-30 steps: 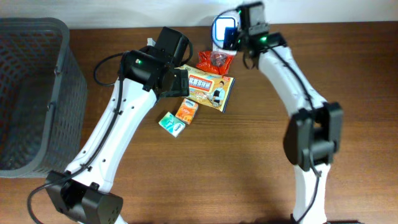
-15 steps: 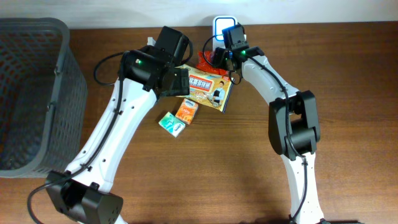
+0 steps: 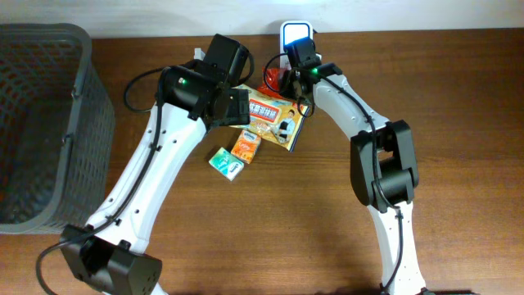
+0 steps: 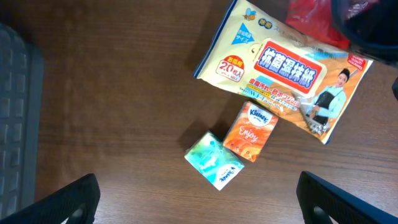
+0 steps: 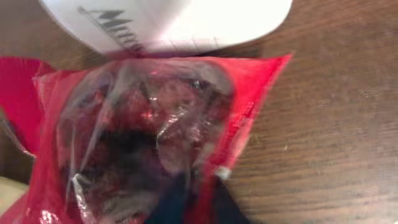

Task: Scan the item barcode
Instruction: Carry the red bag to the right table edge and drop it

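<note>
Dark wooden bench [image 3: 458, 123] under a pale wall [image 3: 164, 16], grey basket [image 3: 49, 123] at left. Wipes packet [image 3: 274, 115] mid-bench — red bag [image 5: 143, 124] just beside the white scanner [image 3: 295, 34], right pincer [image 5: 186, 205] clamped on it. Left pincer [image 4: 199, 208] gapes wide, empty.

table [image 3: 458, 164]: brown wood, visible grain, everything below sits right on it
left edge: grey mesh basket [image 3: 41, 123], takes up that whole side
back edge, middle: white scanner [image 3: 295, 34] with a bluish glow
just in front of it: red snack bag [image 5: 143, 137] with a clear window, lower part lapping over a corner of the wipes
mid-table: yellow-orange wipes pack [image 4: 280, 74], flat, label up, turned at an angle
against its lower edge: orange tissue pack [image 4: 249, 130]
next to that: green tissue pack [image 4: 214, 160], the two touching
</note>
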